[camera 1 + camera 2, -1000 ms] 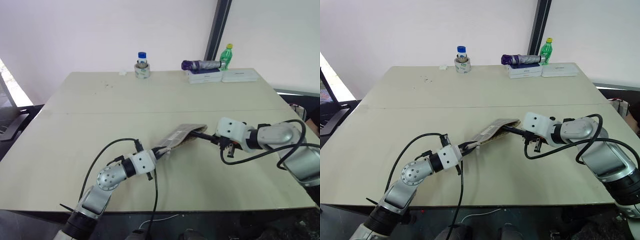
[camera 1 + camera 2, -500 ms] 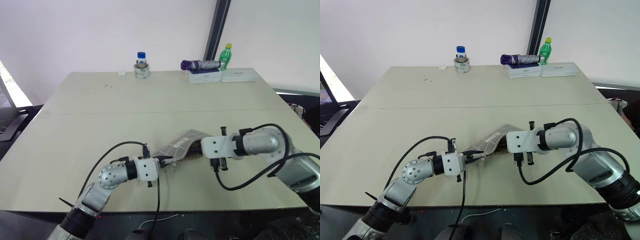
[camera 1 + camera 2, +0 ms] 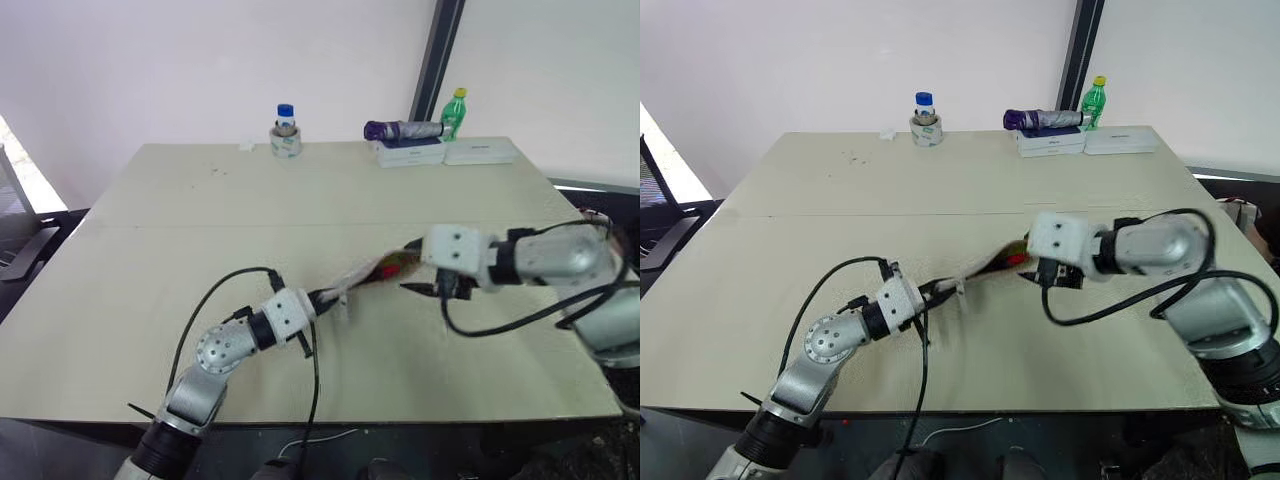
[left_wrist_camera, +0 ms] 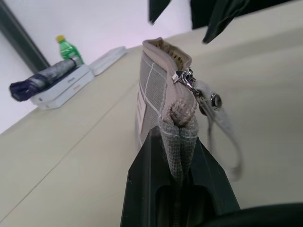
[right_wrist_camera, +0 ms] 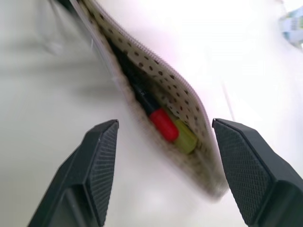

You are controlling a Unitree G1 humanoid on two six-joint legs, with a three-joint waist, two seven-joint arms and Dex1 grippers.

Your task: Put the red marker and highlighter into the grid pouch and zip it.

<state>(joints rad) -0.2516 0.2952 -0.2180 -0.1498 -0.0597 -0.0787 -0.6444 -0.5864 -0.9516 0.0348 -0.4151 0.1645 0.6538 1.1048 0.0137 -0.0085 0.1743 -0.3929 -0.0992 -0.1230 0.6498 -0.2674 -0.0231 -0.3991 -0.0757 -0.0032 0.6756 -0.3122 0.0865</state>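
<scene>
A pale table fills the head-camera view. At its centre the grid pouch hangs lifted off the surface, stretched between the two arms. The left gripper, at the pouch's 8 o'clock end, is pinched tight on the fabric corner just beside the zipper pull and its pale strap. The right gripper, at the pouch's 3 o'clock end, has its fingers spread wide either side of the open mouth, touching nothing. Inside the dotted lining lie the red marker and, touching it, the highlighter, both tips showing. Along the table's 12 o'clock edge stand a blue-capped jar, a folded purple umbrella on white boxes, and a green bottle.
</scene>
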